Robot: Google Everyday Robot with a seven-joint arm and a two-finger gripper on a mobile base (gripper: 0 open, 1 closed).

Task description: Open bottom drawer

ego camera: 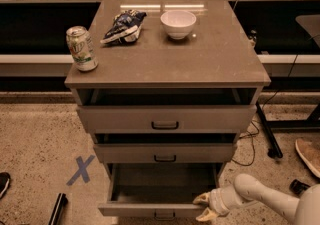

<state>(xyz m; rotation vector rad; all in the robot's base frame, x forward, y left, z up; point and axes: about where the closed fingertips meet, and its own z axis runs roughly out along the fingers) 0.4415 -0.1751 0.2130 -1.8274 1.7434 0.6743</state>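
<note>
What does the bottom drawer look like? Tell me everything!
The bottom drawer is grey-brown and flat-fronted, the lowest of three. It stands pulled far out, so its inside shows, with nothing visible in it. A small dark handle sits at the front's centre. The gripper is at the right end of its front, seemingly touching it.

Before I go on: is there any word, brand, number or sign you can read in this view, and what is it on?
"X": blue tape cross on the floor; a mark, not a word.
Can: printed label, too blurred to read.
Snack bag: print too blurred to read.
Bowl: no text.
Gripper, at the right front corner of the bottom drawer: no text on either.
</note>
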